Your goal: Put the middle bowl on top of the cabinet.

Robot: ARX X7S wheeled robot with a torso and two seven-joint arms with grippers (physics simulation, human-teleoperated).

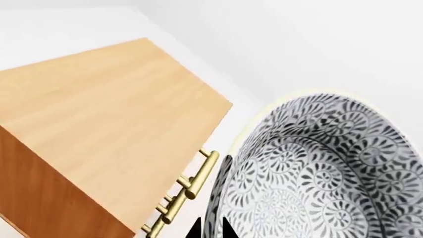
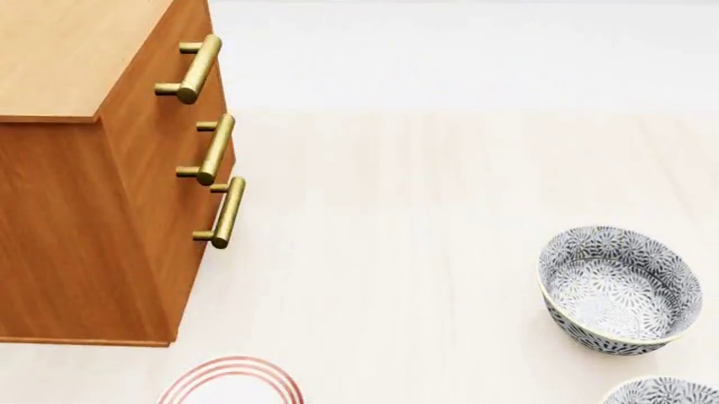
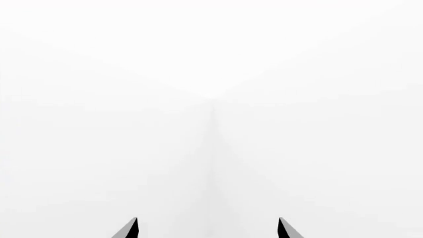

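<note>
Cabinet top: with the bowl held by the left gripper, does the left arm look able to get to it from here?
Probably yes. In the left wrist view the middle bowl sits at the left gripper, beside and above the cabinet, whose flat top shows bare, nothing between them.

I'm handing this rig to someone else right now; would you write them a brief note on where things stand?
Left gripper: only its dark fingertips show at the frame edge, closed on the rim of the middle bowl, which is held up beside the cabinet, near its brass handles.
Right gripper: open, empty, facing blank white.
Head view: two matching bowls sit on the floor at the right, a red-ringed plate below the cabinet.
Done: bowl picked up.
Left: carry it over the cabinet's flat top, set it down, release.
</note>
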